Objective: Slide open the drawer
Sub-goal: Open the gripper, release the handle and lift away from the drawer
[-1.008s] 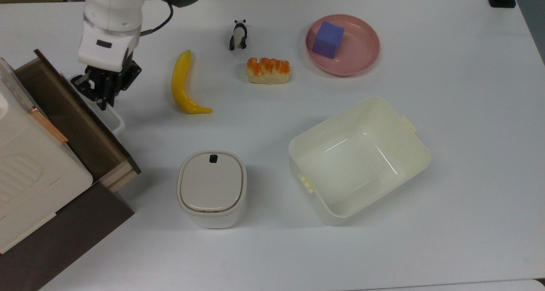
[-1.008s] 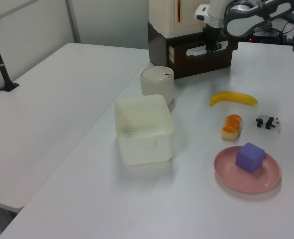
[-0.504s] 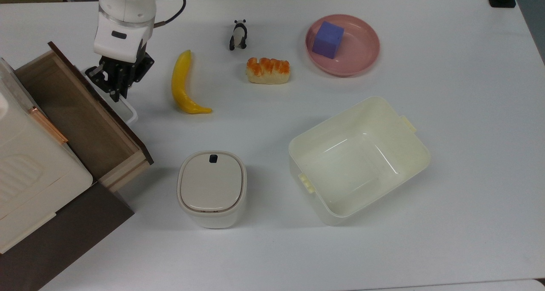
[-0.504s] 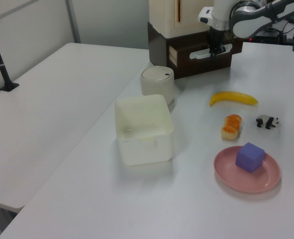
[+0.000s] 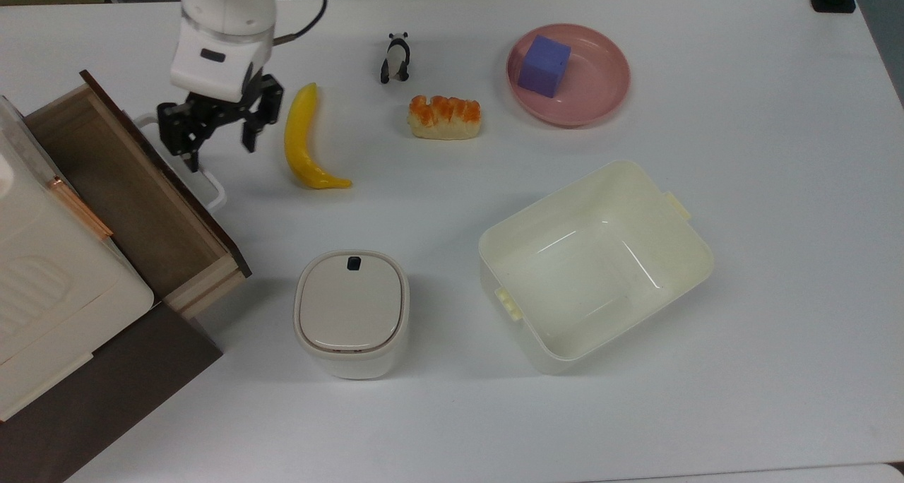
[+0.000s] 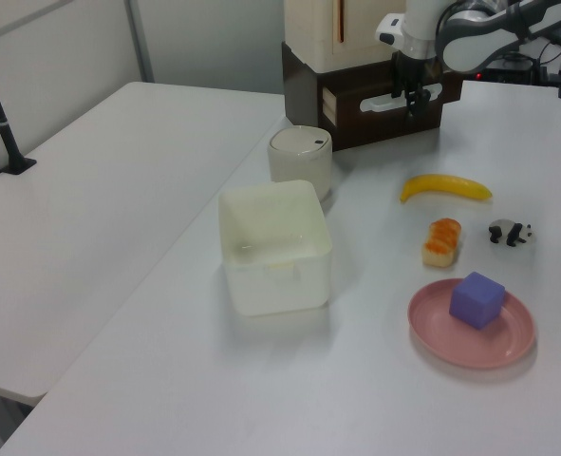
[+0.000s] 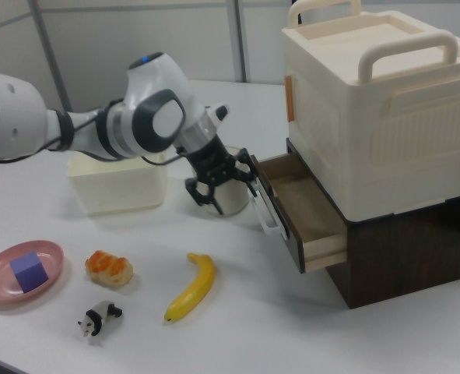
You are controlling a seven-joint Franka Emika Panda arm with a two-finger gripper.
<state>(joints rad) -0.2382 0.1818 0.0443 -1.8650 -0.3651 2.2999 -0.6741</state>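
The drawer (image 5: pixel 134 186) stands pulled out of the dark brown cabinet at the top view's left, its brown inner bottom showing. Its white loop handle (image 5: pixel 212 186) sticks out from the dark front panel. My gripper (image 5: pixel 219 150) hangs open over the handle's far end, one finger close to the loop and the other out toward the banana, holding nothing. In the right view the open gripper (image 7: pixel 223 187) sits just left of the handle (image 7: pixel 267 214) and the drawer (image 7: pixel 307 214). In the left view the gripper (image 6: pixel 408 98) is in front of the drawer (image 6: pixel 356 104).
A yellow banana (image 5: pixel 300 137) lies just right of the gripper in the top view. Farther right are a toy panda (image 5: pixel 397 58), a bread piece (image 5: pixel 445 117) and a pink plate (image 5: pixel 607 102) with a purple cube (image 5: pixel 544 65). A lidded bin (image 5: pixel 351 312) and cream tub (image 5: pixel 494 246) stand nearer.
The drawer slid farther out with the gripper shut on its handle. The gripper has since opened, let go of the handle and lifted slightly.
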